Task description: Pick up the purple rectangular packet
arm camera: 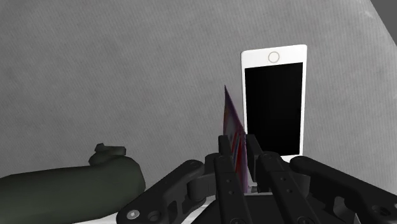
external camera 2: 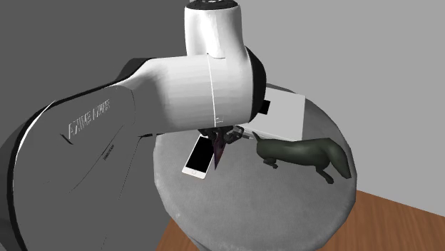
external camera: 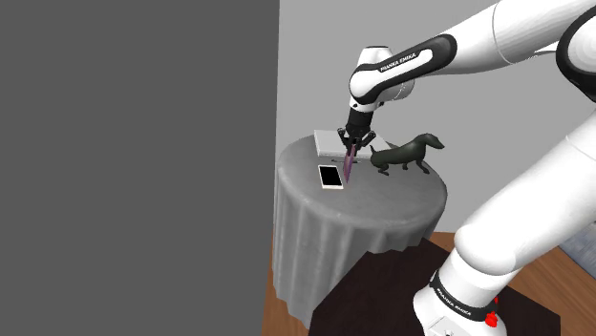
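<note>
1. As the shoulder view shows, the arm reaches in from the picture's right over a round table draped in grey cloth. The gripper points down above the tabletop.
2. Gripper: both fingers are clamped on the packet, one against each flat face. In the wrist view the packet stands edge-on between them.
3. Packet: purple, thin and rectangular, held upright and hanging below the fingertips over the middle of the table. Whether its lower edge touches the cloth cannot be told.
4. Phone: white with a black screen, lying flat and face up on the cloth. It is just beside the packet, on the shoulder view's left of it.
5. Dog: a dark figurine standing on the table, on the shoulder view's right of the gripper. It is near the packet but apart from it.
6. Box: white and flat, lying on the table behind the gripper, towards the far edge.
7. Floor: brown wood below the table, with a dark rug lying between table and stand.
8. Wall: a plain dark grey panel on the shoulder view's left.
</note>
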You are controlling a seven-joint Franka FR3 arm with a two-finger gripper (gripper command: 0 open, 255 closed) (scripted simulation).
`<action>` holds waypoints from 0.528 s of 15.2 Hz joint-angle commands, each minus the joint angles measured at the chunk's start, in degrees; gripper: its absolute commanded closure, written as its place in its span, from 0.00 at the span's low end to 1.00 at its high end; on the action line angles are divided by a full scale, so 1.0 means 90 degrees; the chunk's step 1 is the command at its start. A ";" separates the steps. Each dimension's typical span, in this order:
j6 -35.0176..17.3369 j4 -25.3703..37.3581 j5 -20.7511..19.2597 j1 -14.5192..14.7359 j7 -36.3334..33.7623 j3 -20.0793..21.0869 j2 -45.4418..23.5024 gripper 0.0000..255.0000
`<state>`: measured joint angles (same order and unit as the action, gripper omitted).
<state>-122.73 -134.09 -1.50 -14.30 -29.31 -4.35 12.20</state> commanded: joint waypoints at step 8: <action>0.0171 0.0097 -0.0003 0.0001 -0.0005 0.0005 0.0073 1.00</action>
<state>-121.80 -133.60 -1.52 -14.29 -29.35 -4.31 12.65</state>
